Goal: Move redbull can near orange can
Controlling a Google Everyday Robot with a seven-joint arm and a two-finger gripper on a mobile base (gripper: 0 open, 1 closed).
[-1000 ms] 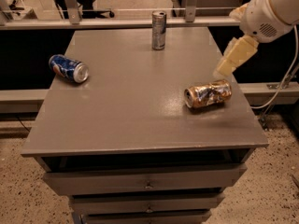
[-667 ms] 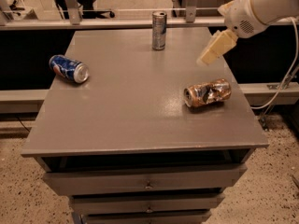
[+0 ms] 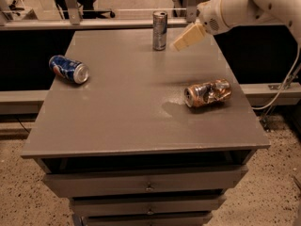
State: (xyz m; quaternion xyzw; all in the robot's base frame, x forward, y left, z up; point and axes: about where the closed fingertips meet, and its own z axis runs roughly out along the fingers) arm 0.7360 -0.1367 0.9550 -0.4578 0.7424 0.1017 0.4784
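Gripper (image 3: 188,36), grip state can't be told, is being held just right of upright redbull can (image 3: 160,30), w/ orange can (image 3: 208,92) lying sideways well front-right of that can.

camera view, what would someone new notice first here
The white arm's cream gripper hangs over the far edge of the grey table, just right of the upright redbull can. A dented orange can lies on its side near the right edge. A blue can lies on its side at the left.
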